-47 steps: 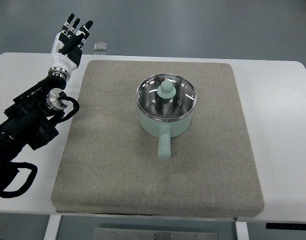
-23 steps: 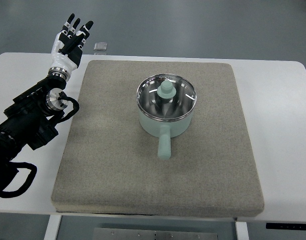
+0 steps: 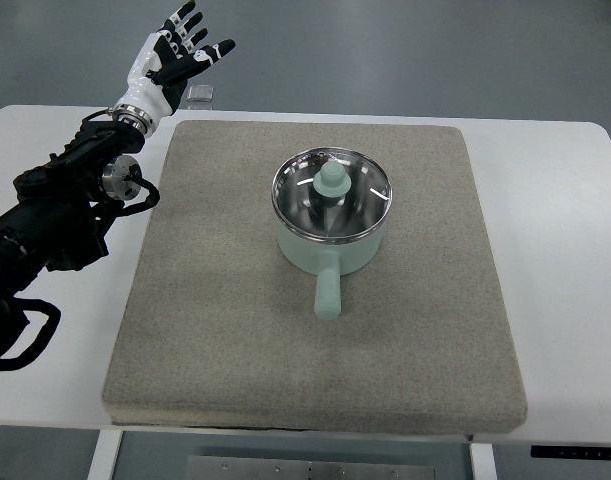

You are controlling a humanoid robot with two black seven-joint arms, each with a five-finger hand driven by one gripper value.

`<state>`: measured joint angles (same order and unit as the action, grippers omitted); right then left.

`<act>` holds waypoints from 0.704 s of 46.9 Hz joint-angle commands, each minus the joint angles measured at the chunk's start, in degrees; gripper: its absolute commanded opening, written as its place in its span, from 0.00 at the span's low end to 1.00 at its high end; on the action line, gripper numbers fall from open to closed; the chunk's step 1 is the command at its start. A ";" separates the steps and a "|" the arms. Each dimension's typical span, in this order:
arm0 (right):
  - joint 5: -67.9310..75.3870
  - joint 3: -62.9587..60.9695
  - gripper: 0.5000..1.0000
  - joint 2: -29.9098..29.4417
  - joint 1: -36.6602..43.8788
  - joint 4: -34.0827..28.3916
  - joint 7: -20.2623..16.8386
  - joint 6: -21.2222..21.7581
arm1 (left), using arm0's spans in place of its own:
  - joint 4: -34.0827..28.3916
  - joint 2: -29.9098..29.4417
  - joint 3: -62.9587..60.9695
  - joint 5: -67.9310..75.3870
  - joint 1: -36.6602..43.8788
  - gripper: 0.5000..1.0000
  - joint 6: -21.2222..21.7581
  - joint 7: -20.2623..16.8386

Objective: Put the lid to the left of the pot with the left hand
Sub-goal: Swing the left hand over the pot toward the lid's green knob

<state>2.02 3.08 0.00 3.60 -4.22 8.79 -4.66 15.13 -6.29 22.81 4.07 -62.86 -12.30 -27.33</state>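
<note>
We see the glass lid (image 3: 332, 190) sitting on the mint pot (image 3: 330, 235) near the middle of the grey mat (image 3: 205, 300) that covers the white tabletop (image 3: 565, 250). Our left hand (image 3: 170, 60) hovers past the mat's far-left corner, fingers spread, holding nothing.

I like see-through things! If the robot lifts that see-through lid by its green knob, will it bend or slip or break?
The lid looks like glass with a metal rim, so it is probably stiff and would not bend. Glass could crack if dropped. The rounded green knob is small, so it might slip in the left hand, which is open and far away.
</note>
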 commanded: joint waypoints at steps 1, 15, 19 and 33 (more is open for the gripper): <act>0.00 0.00 0.84 0.00 0.00 0.00 0.00 0.00 | -0.10 -1.53 -3.82 1.81 -3.05 0.98 -1.93 -0.01; 0.00 0.00 0.84 0.00 0.00 0.00 0.00 0.00 | 0.60 -3.47 -12.52 22.35 -11.93 0.98 -5.01 -0.71; 0.00 0.00 0.84 0.00 0.00 0.00 0.00 0.00 | 1.04 -3.47 -15.34 32.73 -13.96 0.98 -5.01 -3.51; 0.00 0.00 0.84 0.00 0.00 0.00 0.00 0.00 | 3.85 -3.38 -31.67 46.46 -22.74 0.98 -4.84 -7.67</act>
<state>2.02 3.08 0.00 3.60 -4.22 8.79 -4.66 18.93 -9.75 -3.77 50.26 -83.10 -17.23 -35.03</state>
